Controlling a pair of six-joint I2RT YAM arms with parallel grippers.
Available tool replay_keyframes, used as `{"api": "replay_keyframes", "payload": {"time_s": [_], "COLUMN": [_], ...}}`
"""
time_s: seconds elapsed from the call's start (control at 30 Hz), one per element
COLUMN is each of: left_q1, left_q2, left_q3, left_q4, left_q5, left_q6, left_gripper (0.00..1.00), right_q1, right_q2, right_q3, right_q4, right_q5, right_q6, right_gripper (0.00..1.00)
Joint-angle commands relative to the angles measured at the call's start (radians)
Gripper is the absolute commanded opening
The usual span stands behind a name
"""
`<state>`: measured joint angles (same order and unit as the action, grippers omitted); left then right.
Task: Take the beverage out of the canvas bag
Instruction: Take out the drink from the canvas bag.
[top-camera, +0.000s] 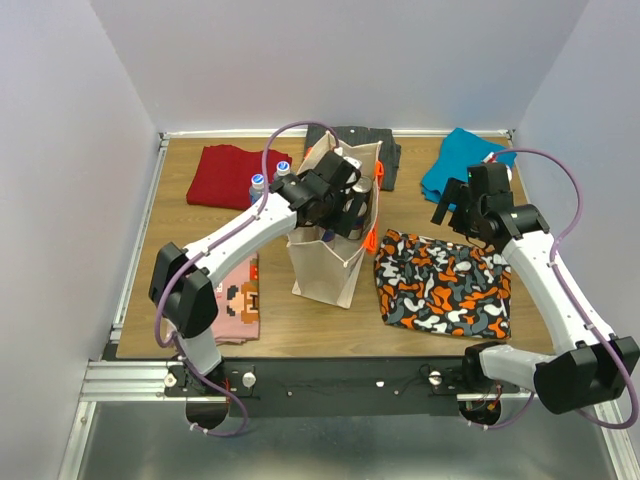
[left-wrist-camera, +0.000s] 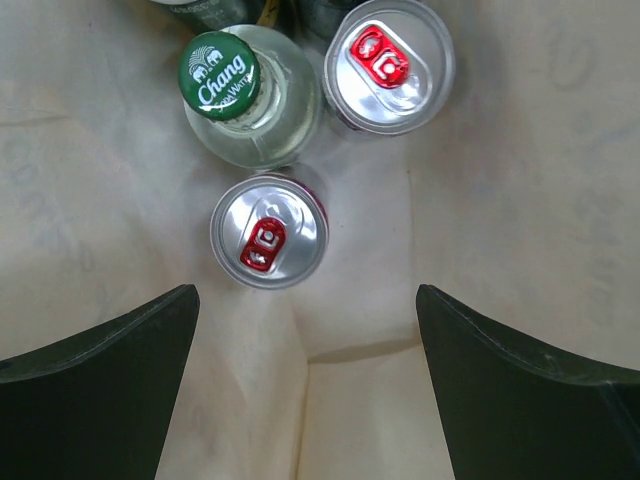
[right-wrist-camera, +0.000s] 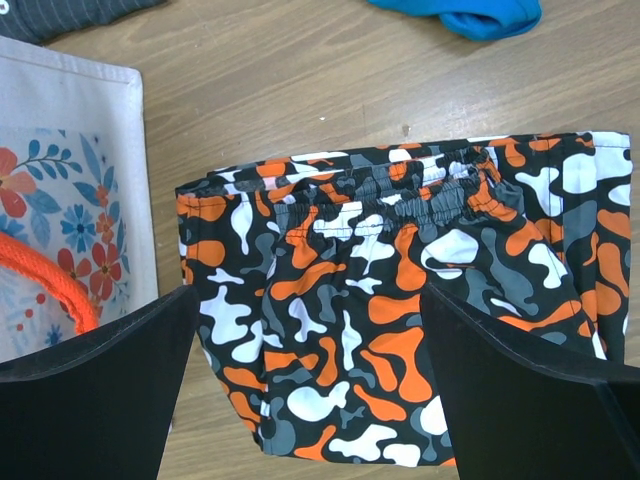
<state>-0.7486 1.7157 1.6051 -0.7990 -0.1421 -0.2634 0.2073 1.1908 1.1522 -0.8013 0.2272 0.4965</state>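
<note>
Beverages stand on the floor of the canvas bag (left-wrist-camera: 520, 180), right below your left gripper (left-wrist-camera: 307, 300). In the left wrist view the nearest can (left-wrist-camera: 268, 232), silver-topped with a red tab, sits at about 11 o'clock from the gap between the fingers, ahead of the tips and touching neither. A clear bottle (left-wrist-camera: 250, 95) with a green cap stands at 12 o'clock from that can, and a second can (left-wrist-camera: 390, 65) at 1 o'clock. Your left fingers (left-wrist-camera: 100, 390) are spread wide with nothing between them.

From above, the bag (top-camera: 325, 265) stands upright mid-table. Your left arm runs from its base toward 1 o'clock, and its wrist tips the left gripper (top-camera: 345, 200) down into the bag's mouth.

Your right arm rises from its base toward 11 o'clock. The right gripper (top-camera: 455, 205) hangs at 3 o'clock from the bag, well apart from it, above the far edge of the patterned shorts (top-camera: 443, 283). In its wrist view the right gripper (right-wrist-camera: 307, 295) is released, holding nothing, with the shorts (right-wrist-camera: 400, 320) beneath and the bag's floral side (right-wrist-camera: 70, 200) at 9 o'clock.
</note>
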Motion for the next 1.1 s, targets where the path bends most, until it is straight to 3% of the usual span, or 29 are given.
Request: {"api": "replay_keyframes", "payload": {"time_s": [0.0, 0.17, 0.53, 1.07], "left_q1": [-0.003, -0.003, 0.005, 0.029], "left_q2": [0.045, 0.101, 0.209, 0.239], "left_q3": [0.027, 0.072, 0.165, 0.159], "left_q4": [0.006, -0.002, -0.051, -0.057], "left_q5": [-0.099, -0.16, -0.127, -0.102], "left_q6": [0.0, 0.003, -0.056, -0.106], "left_gripper": [0.99, 0.99, 0.99, 0.99], "right_q1": [-0.008, -0.008, -0.008, -0.008], "right_q2": [0.01, 0.013, 0.027, 0.041], "right_q3": [-0.017, -0.019, -0.016, -0.014], "right_q4": [0.011, 0.011, 0.008, 0.01], "right_q5": [0.038, 0.046, 0.054, 0.06], "right_q6": [-0.013, -0.016, -0.024, -0.027], "right_gripper": [1.0, 1.0, 1.0, 1.0]}}
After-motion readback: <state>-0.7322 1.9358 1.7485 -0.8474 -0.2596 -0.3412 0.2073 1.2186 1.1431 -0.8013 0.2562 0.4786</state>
